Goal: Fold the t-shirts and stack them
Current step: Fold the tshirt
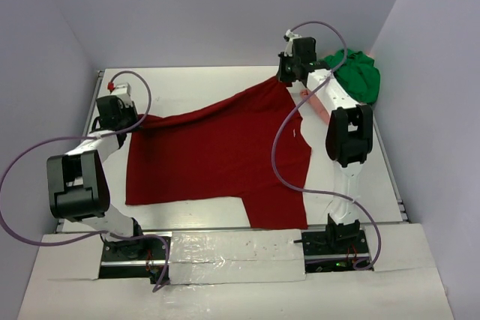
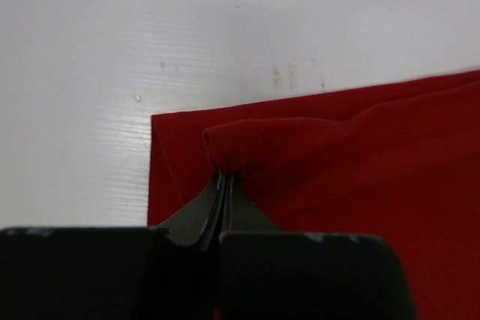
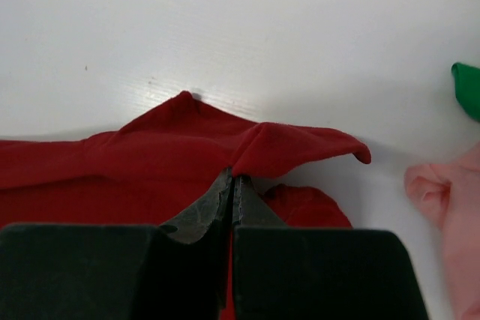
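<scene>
The dark red t-shirt (image 1: 217,151) lies spread across the middle of the white table. My left gripper (image 1: 139,119) is shut on a pinched fold near its far left corner (image 2: 255,144). My right gripper (image 1: 287,79) is shut on a raised fold at its far right corner (image 3: 300,148). The bright green t-shirt (image 1: 358,73) is bunched at the far right; its edge shows in the right wrist view (image 3: 469,88). The pale pink t-shirt (image 3: 450,200) lies beside the right gripper, mostly hidden by the arm in the top view.
A raised rim runs along the table's left edge (image 1: 96,103) and right edge (image 1: 390,170). Grey walls stand close on three sides. Purple cables (image 1: 277,155) loop from both arms over the cloth.
</scene>
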Controlling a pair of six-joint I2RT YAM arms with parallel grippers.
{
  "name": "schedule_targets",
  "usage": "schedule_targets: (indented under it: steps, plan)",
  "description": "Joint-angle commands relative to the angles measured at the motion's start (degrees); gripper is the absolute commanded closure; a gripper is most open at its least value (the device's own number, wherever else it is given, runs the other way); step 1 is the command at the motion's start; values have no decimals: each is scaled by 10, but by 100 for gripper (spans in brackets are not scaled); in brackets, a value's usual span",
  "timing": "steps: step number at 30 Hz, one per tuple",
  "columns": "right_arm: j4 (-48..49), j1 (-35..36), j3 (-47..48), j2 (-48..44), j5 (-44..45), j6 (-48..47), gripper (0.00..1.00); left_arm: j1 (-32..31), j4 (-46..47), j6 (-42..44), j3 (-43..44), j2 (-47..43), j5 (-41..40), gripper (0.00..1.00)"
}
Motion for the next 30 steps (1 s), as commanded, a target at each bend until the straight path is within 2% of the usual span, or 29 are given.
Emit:
schedule_targets:
  steps: [1, 5, 11, 20, 27, 30]
  plan:
    - [3, -3, -19, -63, -6, -12, 100, -1, -40, 27, 3, -24, 61, 100]
    - [-8, -3, -28, -81, -15, -11, 100, -1, -104, 40, 1, -12, 67, 100]
    - [-30, -4, -29, -102, -29, -7, 100, 8, -174, 68, 20, 28, 13, 100]
    - [-41, -8, -76, -143, -29, -18, 100, 40, -186, 82, 20, 26, -44, 100]
    - [-50, -7, -90, -151, -42, -16, 100, 44, -164, 90, 8, 2, -73, 100]
    - [-54, -8, -101, -157, -54, -11, 100, 43, -148, 88, 6, -6, -109, 100]
